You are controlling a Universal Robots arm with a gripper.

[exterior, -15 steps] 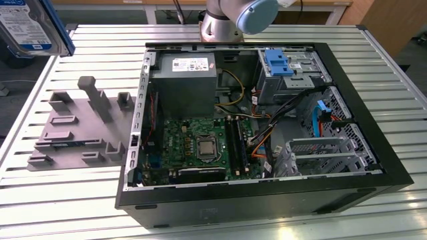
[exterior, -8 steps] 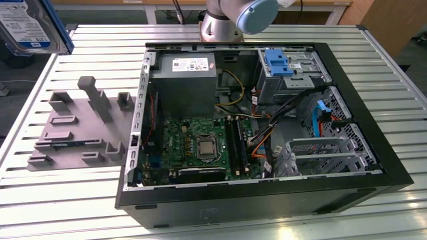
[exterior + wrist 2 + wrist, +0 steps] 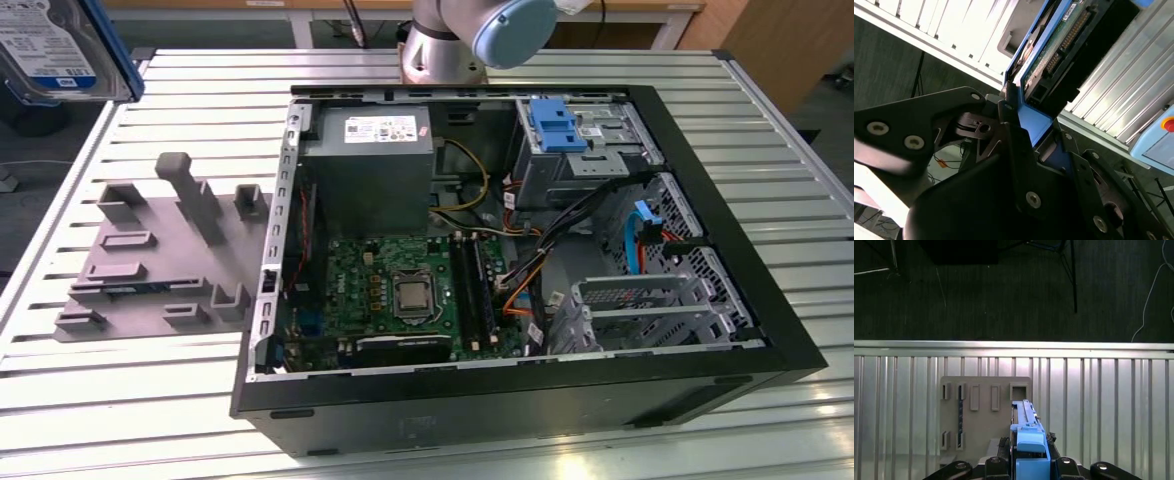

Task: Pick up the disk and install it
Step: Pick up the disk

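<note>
disk [image 3: 54, 48] clamped in jaws, PC case [image 3: 534, 402] w/ PSU [image 3: 368, 175] inside

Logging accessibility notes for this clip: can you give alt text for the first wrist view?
The gripper holds the blue-framed disk edge-on, jaws shut on it, above a grey slotted fixture lying on the slatted metal table.
</note>
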